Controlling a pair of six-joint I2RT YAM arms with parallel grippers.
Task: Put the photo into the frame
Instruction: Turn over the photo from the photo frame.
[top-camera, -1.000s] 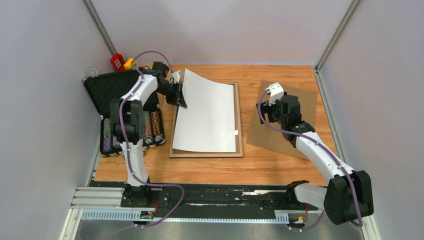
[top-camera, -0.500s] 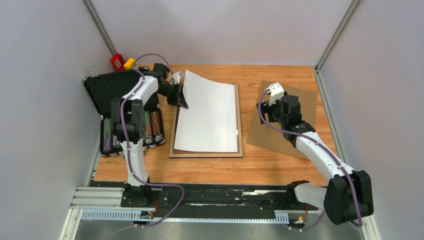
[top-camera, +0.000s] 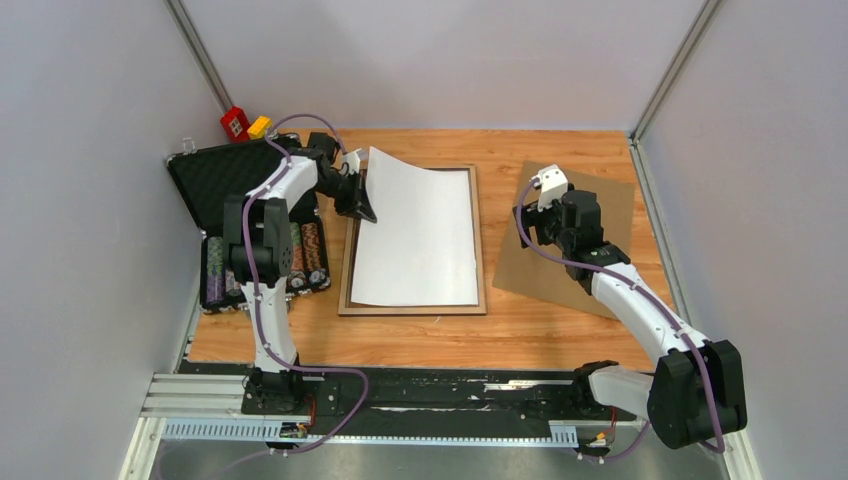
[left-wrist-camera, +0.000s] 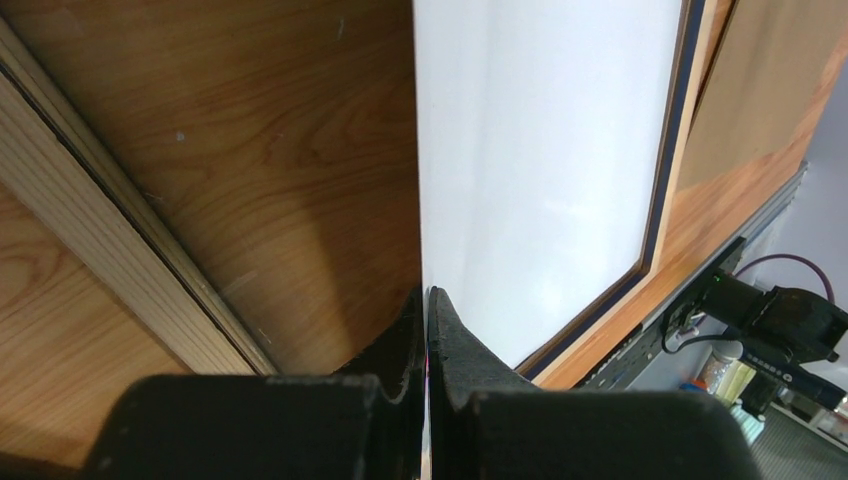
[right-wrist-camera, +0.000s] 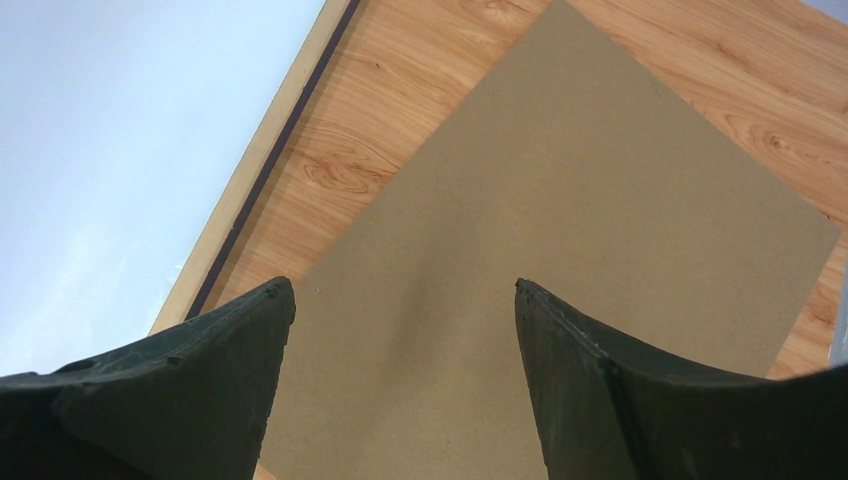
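Note:
The photo (top-camera: 415, 235) shows only its plain white back and lies over the frame (top-camera: 480, 240), whose tan border shows around it. The far left corner of the photo is lifted and curled. My left gripper (top-camera: 362, 205) is shut on that left edge; in the left wrist view the jaws (left-wrist-camera: 427, 300) pinch the thin sheet (left-wrist-camera: 550, 150) edge-on, with the frame's border (left-wrist-camera: 690, 120) beyond. My right gripper (top-camera: 528, 228) is open and empty, hovering over the left part of the brown backing panel (top-camera: 590, 240). The right wrist view shows the gripper (right-wrist-camera: 405, 290), the panel (right-wrist-camera: 560, 230), the frame (right-wrist-camera: 270, 140) and the photo (right-wrist-camera: 120, 130).
An open black case (top-camera: 215, 180) with poker chips stands close to the frame's left side, right behind my left arm. Red and yellow blocks (top-camera: 236, 123) sit at the far left corner. Walls enclose the table on three sides.
My left gripper has shifted slightly right and down with the photo's edge. The sheet now lies flatter and more squarely inside the frame's border. The right arm has not moved.

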